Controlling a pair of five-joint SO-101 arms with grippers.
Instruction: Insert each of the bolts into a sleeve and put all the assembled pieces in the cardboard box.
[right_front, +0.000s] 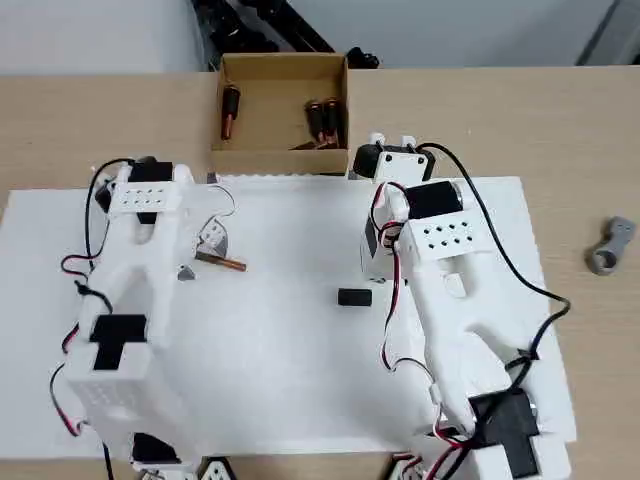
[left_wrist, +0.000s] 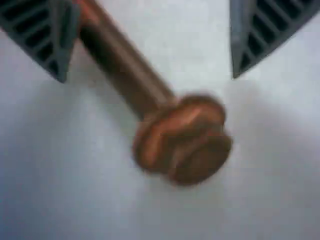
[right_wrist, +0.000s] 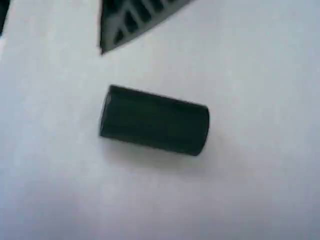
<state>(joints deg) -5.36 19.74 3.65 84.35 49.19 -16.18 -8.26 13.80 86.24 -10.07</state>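
Note:
A copper bolt (right_front: 222, 262) lies on the white board (right_front: 280, 370), its hex head (left_wrist: 182, 141) toward my left wrist camera. Its shaft runs back between the fingers of my left gripper (left_wrist: 147, 45), which stands open around it; one finger (left_wrist: 37, 32) is close to the shaft. A short black sleeve (right_wrist: 154, 120) lies on its side on the board, at the middle (right_front: 354, 297). My right gripper (right_front: 372, 250) hovers just behind the sleeve, open and holding nothing, with one fingertip (right_wrist: 132, 22) near it. The cardboard box (right_front: 282, 157) stands at the back.
Inside the box lie assembled pieces, one at the left (right_front: 230, 110) and others at the right (right_front: 325, 120). A grey part (right_front: 611, 245) rests on the wooden table, off the board to the right. Cables trail along both arms.

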